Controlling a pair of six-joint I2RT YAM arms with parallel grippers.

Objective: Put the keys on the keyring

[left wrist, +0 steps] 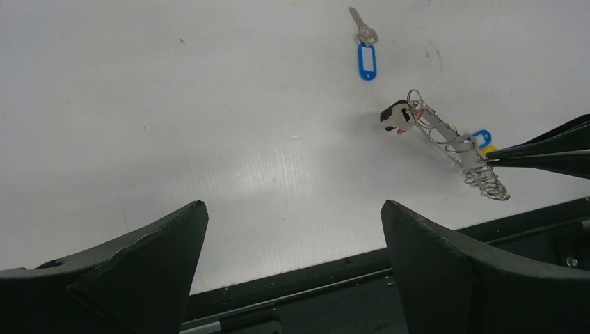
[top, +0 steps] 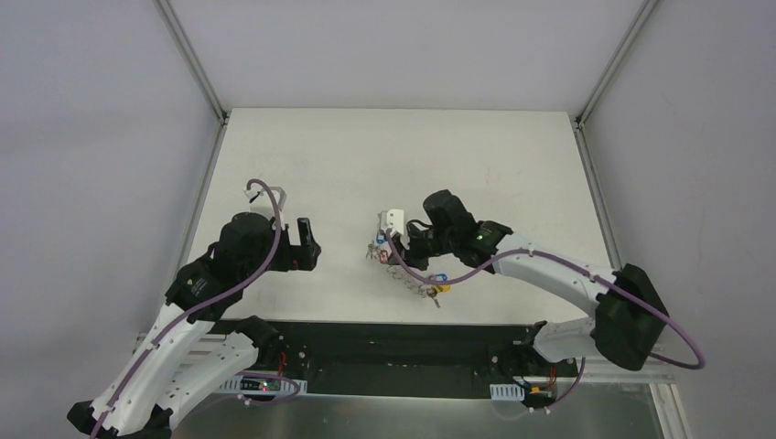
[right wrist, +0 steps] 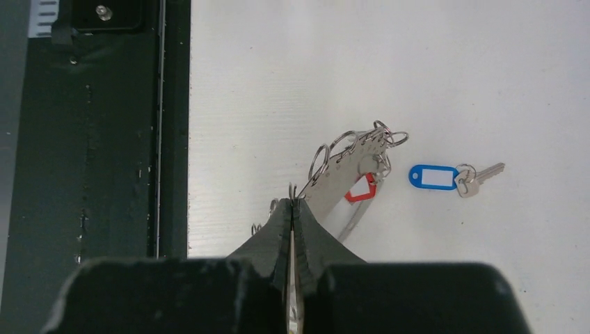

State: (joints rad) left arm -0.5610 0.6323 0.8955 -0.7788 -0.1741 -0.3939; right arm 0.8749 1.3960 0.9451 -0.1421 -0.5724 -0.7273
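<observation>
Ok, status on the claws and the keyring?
Left claw open, empty. Right claw shut on keyring. Blue-tagged key loose on table beside it, nothing between them.

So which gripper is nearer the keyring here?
Right. The right gripper is shut on the keyring itself; the left gripper hangs open, clearly apart from it, off to its left in the top view.

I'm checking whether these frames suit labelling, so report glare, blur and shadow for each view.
Top external: even, soft light, yet the keyring is too small to resolve. Left wrist: a bright glare patch on the table; the open left gripper looks dark and soft-edged. Right wrist: the blue-tagged key is sharp; the right gripper, shut on the keyring, is near-black, its detail lost.
</observation>
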